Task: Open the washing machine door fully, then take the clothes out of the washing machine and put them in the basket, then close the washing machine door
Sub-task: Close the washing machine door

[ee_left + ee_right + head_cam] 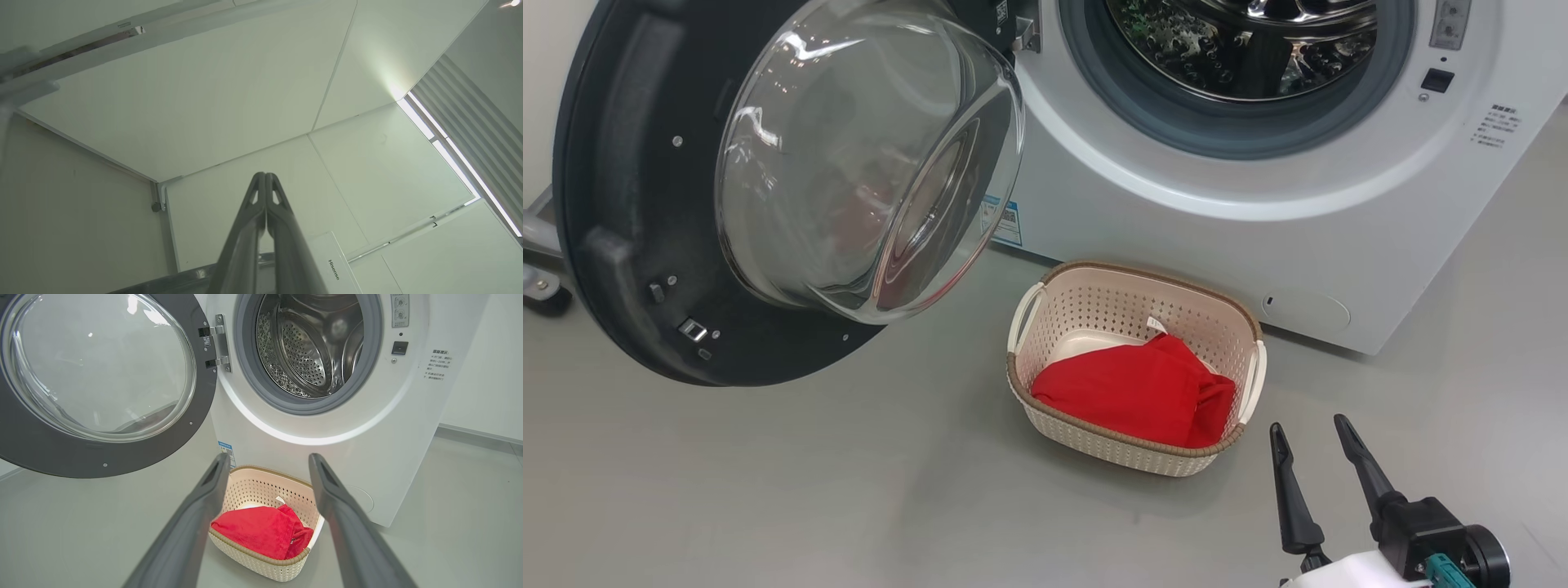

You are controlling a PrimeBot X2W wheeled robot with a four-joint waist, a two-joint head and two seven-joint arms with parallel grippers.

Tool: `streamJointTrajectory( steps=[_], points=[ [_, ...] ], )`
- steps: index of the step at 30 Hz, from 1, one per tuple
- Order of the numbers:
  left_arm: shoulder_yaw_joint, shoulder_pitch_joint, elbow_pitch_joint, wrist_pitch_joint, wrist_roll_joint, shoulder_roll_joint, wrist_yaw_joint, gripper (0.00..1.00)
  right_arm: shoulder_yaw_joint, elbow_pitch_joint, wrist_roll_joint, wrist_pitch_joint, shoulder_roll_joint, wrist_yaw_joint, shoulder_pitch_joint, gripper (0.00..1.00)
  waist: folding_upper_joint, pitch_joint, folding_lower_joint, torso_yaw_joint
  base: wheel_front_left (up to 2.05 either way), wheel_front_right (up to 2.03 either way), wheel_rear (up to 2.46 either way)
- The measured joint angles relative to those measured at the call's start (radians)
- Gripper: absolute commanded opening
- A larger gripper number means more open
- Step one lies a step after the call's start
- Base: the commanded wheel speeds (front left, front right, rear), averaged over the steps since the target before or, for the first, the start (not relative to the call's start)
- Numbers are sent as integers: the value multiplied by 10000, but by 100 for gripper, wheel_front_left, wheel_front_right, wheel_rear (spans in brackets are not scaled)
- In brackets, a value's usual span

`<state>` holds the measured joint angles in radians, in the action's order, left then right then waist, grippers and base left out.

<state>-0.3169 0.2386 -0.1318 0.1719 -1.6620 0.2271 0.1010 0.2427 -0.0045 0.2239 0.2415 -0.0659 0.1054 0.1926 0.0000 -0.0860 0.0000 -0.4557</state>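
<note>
Head view: right end effector [1307,422] splayed, empty, near basket [1143,462]

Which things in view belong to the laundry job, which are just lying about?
Job: round glossy black door with clear glass window; big white front-loading washing machine; bright red fabric clothes; cream perforated plastic basket.
Lying about: grey metal leg with black caster wheel; white Hisense-branded box.
</note>
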Motion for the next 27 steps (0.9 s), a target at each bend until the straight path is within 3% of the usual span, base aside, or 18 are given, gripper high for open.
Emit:
streamJointTrajectory(
  steps=[5, 11, 19, 27],
  points=[
    [-130, 317, 1779, -585, -253, 688, 184, 0, 33, -81, -65, -77, -65, -4, -80, 100, 0, -155, 0, 123, 0, 0, 0],
    [280, 413, 3519, -1432, -723, 959, 261, 0, 130, -140, -163, -167, -136, -73, -245, 100, 0, -319, 0, 312, 0, 0, 0],
    [1321, 630, 4567, -2531, -704, 1281, 261, 0, 138, -255, -226, -268, -222, -75, -327, 100, 0, -564, 0, 515, 0, 0, 0],
    [1668, 1047, 5434, -2997, -694, 1365, 261, 0, 146, -328, -268, -397, -297, -105, -502, 100, 0, -779, 0, 690, 0, 0, 0]
  ],
)
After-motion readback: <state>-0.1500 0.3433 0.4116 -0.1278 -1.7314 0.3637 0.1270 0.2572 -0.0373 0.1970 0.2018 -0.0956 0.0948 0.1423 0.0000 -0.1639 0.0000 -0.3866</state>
